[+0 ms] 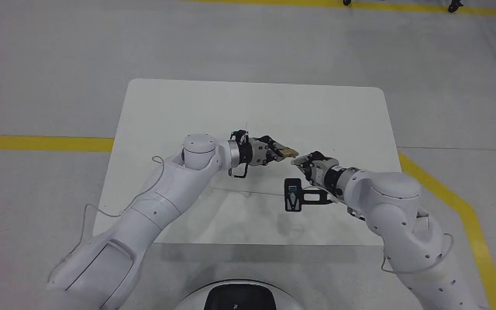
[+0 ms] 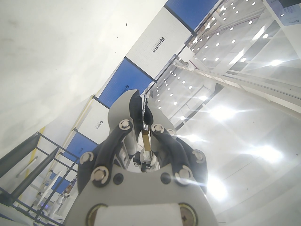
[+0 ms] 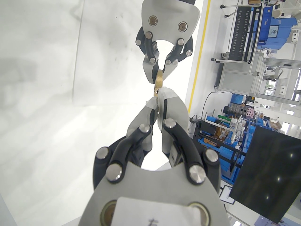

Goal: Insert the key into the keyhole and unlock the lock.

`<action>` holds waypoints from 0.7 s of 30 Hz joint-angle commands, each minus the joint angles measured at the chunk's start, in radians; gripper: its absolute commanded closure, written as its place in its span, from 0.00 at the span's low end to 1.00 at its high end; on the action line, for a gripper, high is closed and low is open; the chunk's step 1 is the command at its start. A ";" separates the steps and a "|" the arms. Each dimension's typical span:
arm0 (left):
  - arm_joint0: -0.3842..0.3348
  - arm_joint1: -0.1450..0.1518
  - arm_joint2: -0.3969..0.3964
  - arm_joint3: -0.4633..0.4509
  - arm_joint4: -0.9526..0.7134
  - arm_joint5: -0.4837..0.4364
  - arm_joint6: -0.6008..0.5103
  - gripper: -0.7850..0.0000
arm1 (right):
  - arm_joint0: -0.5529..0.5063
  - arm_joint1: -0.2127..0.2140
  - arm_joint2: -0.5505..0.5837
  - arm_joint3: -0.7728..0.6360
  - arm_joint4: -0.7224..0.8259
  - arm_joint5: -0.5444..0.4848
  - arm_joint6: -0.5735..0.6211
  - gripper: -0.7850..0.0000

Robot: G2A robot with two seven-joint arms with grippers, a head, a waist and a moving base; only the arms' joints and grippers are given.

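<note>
Gripping brass lock (image 3: 158, 82) in left hand (image 1: 277, 151), fingers closed tight on its shackle, body of lock sticking out toward right hand (image 3: 158, 98). Pinching silver key (image 3: 160, 112) flat between closed right fingers (image 3: 176, 104), blade pointing straight at lock. Touching key tip to lock's exposed end; not managing to tell how deep tip is sitting in keyhole. Facing each other tip to tip, both hands hovering above white worktop (image 1: 194, 108), around its middle and slightly toward right edge, lock and key held off the surface. Showing in left wrist view brass edge of lock with silver shackle (image 2: 143, 115) clamped between dark pads (image 2: 135, 104). Lining up in one straight line in right wrist view.
</note>
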 commanded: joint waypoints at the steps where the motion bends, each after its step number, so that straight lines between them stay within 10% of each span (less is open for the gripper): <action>1: -0.001 -0.001 -0.002 0.003 0.000 0.000 -0.003 1.00 | 0.007 0.004 -0.006 0.003 0.009 0.000 0.008 1.00; 21: -0.012 -0.017 -0.016 0.036 0.004 0.001 -0.037 1.00 | 0.060 0.038 -0.054 0.020 0.089 0.000 0.071 1.00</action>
